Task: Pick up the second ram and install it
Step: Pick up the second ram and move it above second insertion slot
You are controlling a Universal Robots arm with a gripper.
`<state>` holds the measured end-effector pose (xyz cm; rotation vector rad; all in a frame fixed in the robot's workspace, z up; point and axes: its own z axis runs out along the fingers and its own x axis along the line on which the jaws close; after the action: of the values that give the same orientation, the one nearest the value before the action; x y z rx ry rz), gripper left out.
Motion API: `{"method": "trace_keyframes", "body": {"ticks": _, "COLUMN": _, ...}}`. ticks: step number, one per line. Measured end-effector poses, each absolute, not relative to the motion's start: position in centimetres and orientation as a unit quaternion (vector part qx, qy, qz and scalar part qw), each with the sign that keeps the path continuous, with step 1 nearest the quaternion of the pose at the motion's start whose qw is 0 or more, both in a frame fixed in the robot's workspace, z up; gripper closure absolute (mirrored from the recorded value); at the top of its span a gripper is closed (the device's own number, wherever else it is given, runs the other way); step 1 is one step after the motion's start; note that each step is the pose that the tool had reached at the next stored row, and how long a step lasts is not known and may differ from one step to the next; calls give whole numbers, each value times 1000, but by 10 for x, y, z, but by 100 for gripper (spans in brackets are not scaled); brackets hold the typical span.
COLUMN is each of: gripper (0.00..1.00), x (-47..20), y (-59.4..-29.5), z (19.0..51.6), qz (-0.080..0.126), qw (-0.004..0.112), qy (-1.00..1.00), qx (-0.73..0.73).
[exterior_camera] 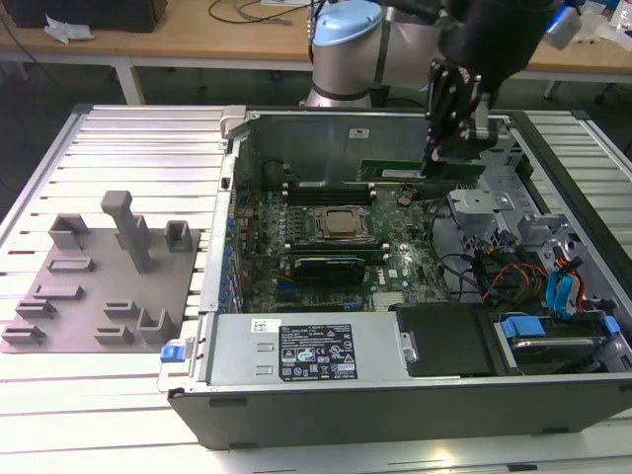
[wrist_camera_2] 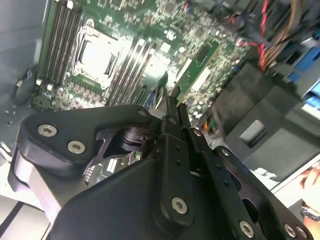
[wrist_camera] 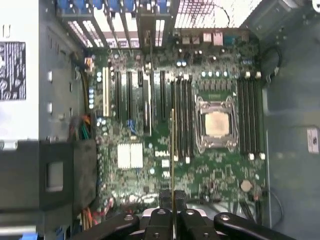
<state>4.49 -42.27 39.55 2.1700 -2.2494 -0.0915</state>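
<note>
Gripper (exterior_camera: 441, 153) above open computer case (exterior_camera: 395, 395), jaws clamped on second ram (exterior_camera: 395, 173). Green stick held on edge, lengthwise, above motherboard (exterior_camera: 326, 247) toward case's far wall in exterior view. First wrist view: stick runs parallel to memory slots (wrist_camera: 184, 115), just beside CPU socket (wrist_camera: 216, 124). Cannot tell if stick touches slot. Grey fixture plate (exterior_camera: 109, 296) lies on table at exterior view's left, well apart from case.
</note>
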Motion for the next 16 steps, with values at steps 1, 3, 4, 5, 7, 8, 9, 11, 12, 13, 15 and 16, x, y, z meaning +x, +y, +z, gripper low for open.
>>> {"method": "trace_keyframes", "body": {"ticks": 1, "gripper": 89, "x": 42, "y": -423, "z": 394, "qz": -29, "qw": 7, "qy": -719, "qx": 694}}
{"method": "trace_keyframes", "body": {"ticks": 3, "gripper": 89, "x": 35, "y": -422, "z": 386, "qz": -29, "qw": 8, "qy": -719, "qx": 694}}
{"method": "trace_keyframes", "body": {"ticks": 4, "gripper": 89, "x": 32, "y": -422, "z": 382, "qz": -29, "qw": 7, "qy": -719, "qx": 694}}
{"method": "trace_keyframes", "body": {"ticks": 5, "gripper": 89, "x": 31, "y": -421, "z": 379, "qz": -29, "qw": 7, "qy": -719, "qx": 694}}
{"method": "trace_keyframes", "body": {"ticks": 7, "gripper": 89, "x": 24, "y": -412, "z": 370, "qz": -29, "qw": 7, "qy": -719, "qx": 694}}
{"method": "trace_keyframes", "body": {"ticks": 8, "gripper": 89, "x": 22, "y": -408, "z": 366, "qz": -29, "qw": 7, "qy": -719, "qx": 694}}
{"method": "trace_keyframes", "body": {"ticks": 9, "gripper": 89, "x": 21, "y": -406, "z": 364, "qz": -29, "qw": 7, "qy": -719, "qx": 694}}
{"method": "trace_keyframes", "body": {"ticks": 11, "gripper": 89, "x": 18, "y": -403, "z": 358, "qz": -29, "qw": 7, "qy": -719, "qx": 694}}
{"method": "trace_keyframes", "body": {"ticks": 12, "gripper": 89, "x": 16, "y": -403, "z": 353, "qz": -29, "qw": 7, "qy": -719, "qx": 694}}
{"method": "trace_keyframes", "body": {"ticks": 13, "gripper": 89, "x": 15, "y": -403, "z": 352, "qz": -29, "qw": 7, "qy": -719, "qx": 694}}
{"method": "trace_keyframes", "body": {"ticks": 15, "gripper": 89, "x": 15, "y": -403, "z": 352, "qz": -29, "qw": 8, "qy": -719, "qx": 694}}
{"method": "trace_keyframes", "body": {"ticks": 16, "gripper": 89, "x": 15, "y": -403, "z": 352, "qz": -29, "qw": 7, "qy": -719, "qx": 694}}
